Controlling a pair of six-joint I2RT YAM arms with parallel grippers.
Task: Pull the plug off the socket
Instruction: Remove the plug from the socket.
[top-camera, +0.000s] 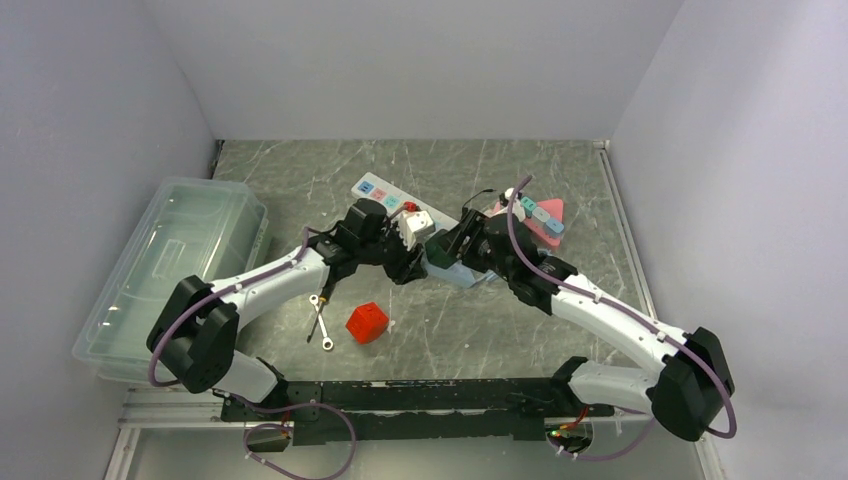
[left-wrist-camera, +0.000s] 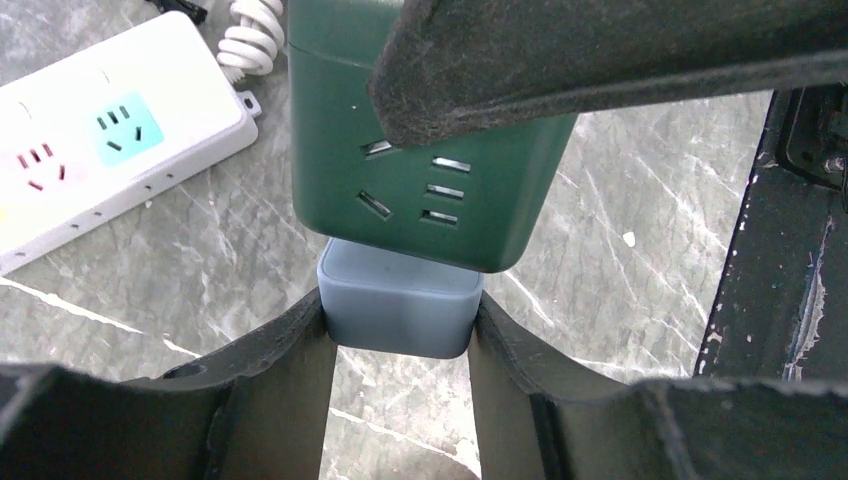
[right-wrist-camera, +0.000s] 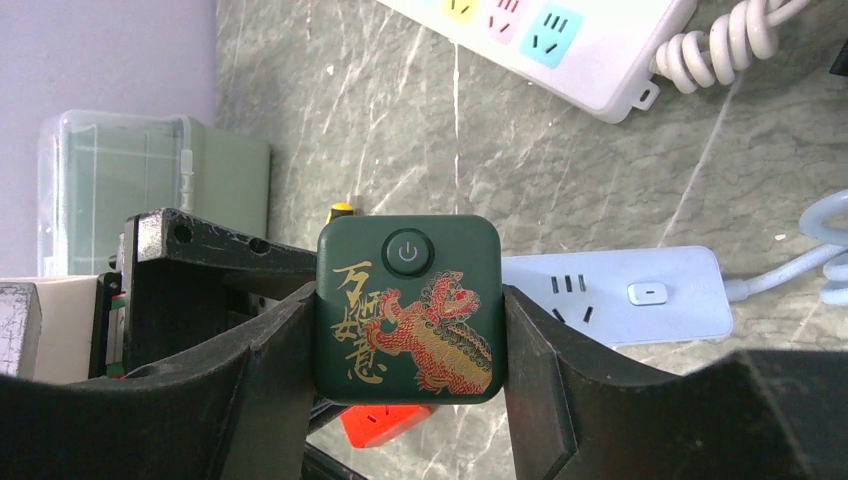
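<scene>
Both arms meet over the middle of the marble-patterned table (top-camera: 300, 180). The right gripper (right-wrist-camera: 408, 322) is clamped on the green cube socket (right-wrist-camera: 408, 300), one finger pressed flat against each side, with the cube's power button and gold-and-red dragon print facing its wrist camera. The left gripper (left-wrist-camera: 398, 322) is nearly half open, pinching the blue-grey plug (left-wrist-camera: 398, 295) between its two fingertips. From the left wrist the plug sits right up against one face of the cube, just below the side with the outlet slots; I cannot tell whether its pins are seated or partly out.

A white power strip (top-camera: 385, 195) with coloured outlets lies flat on the table just behind the grippers, its coiled cord (left-wrist-camera: 250, 35) trailing off one end. A pale blue power strip (right-wrist-camera: 620, 295) lies under the right arm's hold. Nearer the arm bases sit a red cube (top-camera: 367, 322) and, just beside it, a small wrench (top-camera: 321, 320). A clear plastic bin (top-camera: 170, 260) stands along the left edge
</scene>
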